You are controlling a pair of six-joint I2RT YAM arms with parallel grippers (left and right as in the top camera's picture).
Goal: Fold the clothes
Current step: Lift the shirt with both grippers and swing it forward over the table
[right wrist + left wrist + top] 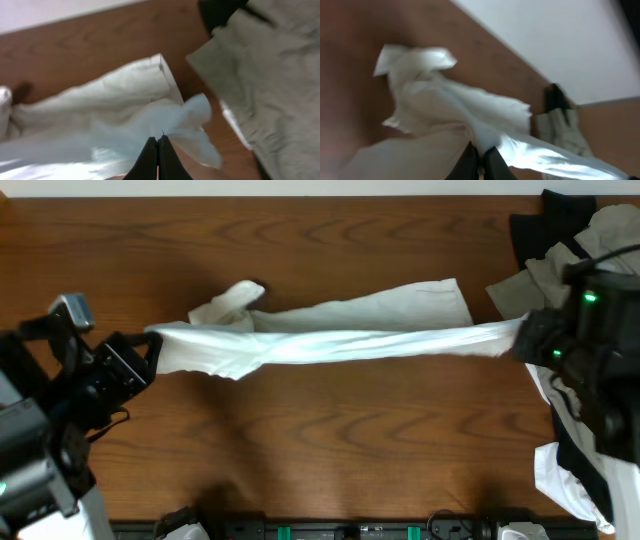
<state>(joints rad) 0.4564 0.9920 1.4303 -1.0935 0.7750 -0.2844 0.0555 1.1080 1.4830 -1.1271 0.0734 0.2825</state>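
We hold the white T-shirt (340,340) stretched across the table (330,450), with the left gripper (150,352) and right gripper (522,337) each pinched shut on an end. It looks unfolded; we judge all the folding is left.

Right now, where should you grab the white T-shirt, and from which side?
At its two far ends, each arm coming from its own side. The white T-shirt is pulled into a long band across the table, so the ends are probably the bunched bits easiest to pinch. The left gripper is shut on the left end and the right gripper on the right end.
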